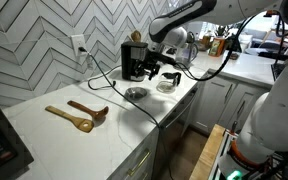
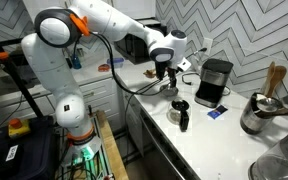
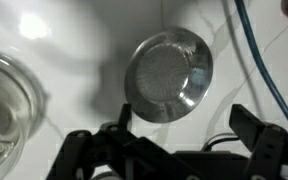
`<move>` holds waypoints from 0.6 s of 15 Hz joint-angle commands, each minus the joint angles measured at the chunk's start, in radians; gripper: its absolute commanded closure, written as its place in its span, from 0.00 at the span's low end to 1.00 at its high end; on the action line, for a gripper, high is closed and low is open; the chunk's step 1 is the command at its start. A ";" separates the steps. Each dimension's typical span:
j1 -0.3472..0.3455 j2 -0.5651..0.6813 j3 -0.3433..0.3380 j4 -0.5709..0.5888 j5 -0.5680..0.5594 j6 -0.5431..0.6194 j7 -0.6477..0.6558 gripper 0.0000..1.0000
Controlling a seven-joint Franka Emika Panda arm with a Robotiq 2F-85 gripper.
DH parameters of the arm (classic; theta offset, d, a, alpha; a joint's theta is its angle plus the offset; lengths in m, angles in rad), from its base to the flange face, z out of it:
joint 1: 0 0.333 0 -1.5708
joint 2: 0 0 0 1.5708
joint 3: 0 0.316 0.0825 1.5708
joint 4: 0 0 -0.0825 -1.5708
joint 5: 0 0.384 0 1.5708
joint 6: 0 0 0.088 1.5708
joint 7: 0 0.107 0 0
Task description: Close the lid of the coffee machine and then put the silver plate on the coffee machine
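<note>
The silver plate (image 3: 169, 75) lies on the white counter, round and shiny; it also shows in both exterior views (image 1: 135, 93) (image 2: 170, 89). My gripper (image 3: 184, 130) is open and empty, hovering above the plate's near edge, with a finger at each side. It shows in both exterior views (image 1: 154, 66) (image 2: 162, 72), just in front of the black coffee machine (image 1: 134, 62) (image 2: 214, 82). The lid (image 2: 216, 63) lies flat on the counter in front of the machine.
A glass carafe (image 3: 4, 100) (image 1: 167, 83) stands close beside the plate. A blue cord (image 3: 259, 60) runs past the plate's other side. Brown wooden spoons (image 1: 79, 115) lie further along the counter. A metal pot (image 2: 259, 112) stands beyond the machine.
</note>
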 commanded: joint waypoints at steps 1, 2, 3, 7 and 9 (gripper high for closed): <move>-0.027 0.027 -0.019 0.010 0.092 -0.133 -0.140 0.00; -0.034 0.037 -0.021 0.015 0.083 -0.164 -0.146 0.00; -0.040 0.053 -0.021 0.025 0.061 -0.185 -0.138 0.00; -0.049 0.107 -0.011 0.060 -0.021 -0.193 -0.101 0.00; -0.045 0.138 -0.006 0.081 -0.063 -0.183 -0.095 0.00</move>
